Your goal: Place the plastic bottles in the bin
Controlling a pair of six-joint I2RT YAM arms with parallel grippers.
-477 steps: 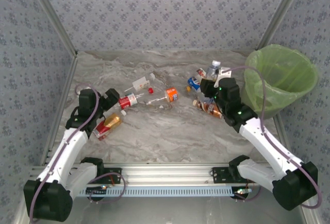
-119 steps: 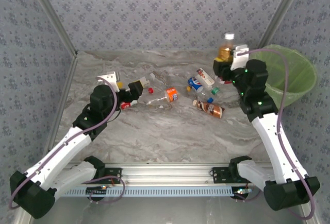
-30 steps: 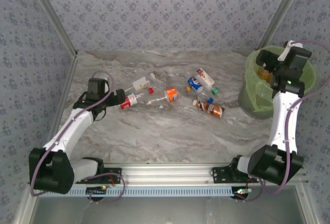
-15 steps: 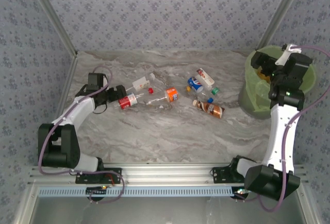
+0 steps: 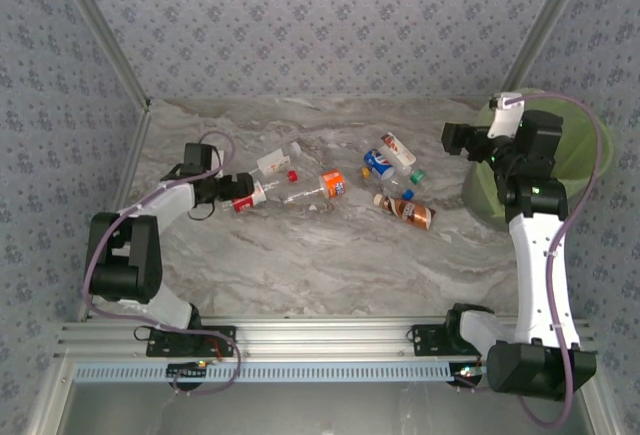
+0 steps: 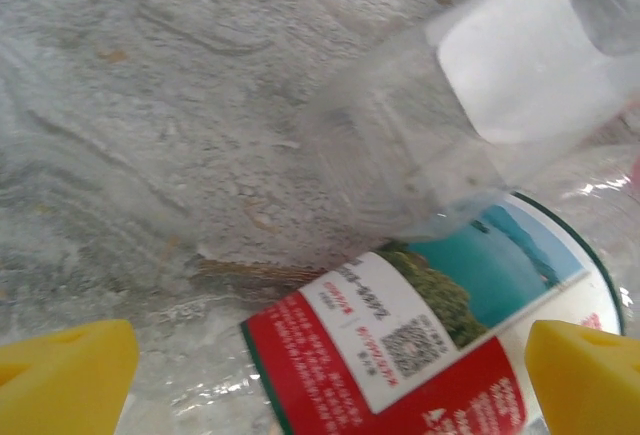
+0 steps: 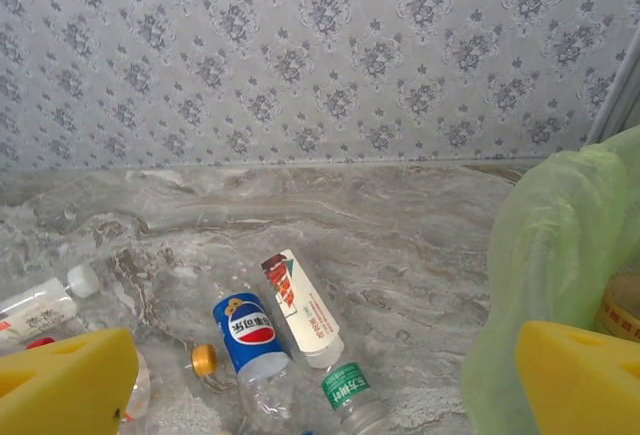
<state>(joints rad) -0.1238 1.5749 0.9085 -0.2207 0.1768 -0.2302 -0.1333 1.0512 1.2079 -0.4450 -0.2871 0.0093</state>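
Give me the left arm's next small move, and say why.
Probably close the left end effector on the red-labelled bottle. The left wrist view shows its yellow fingers spread wide, with that bottle lying on the table between them, so a grasp looks ready.

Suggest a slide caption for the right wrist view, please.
Open right end effector beside the green-lined bin, facing bottles lying on the marble table.
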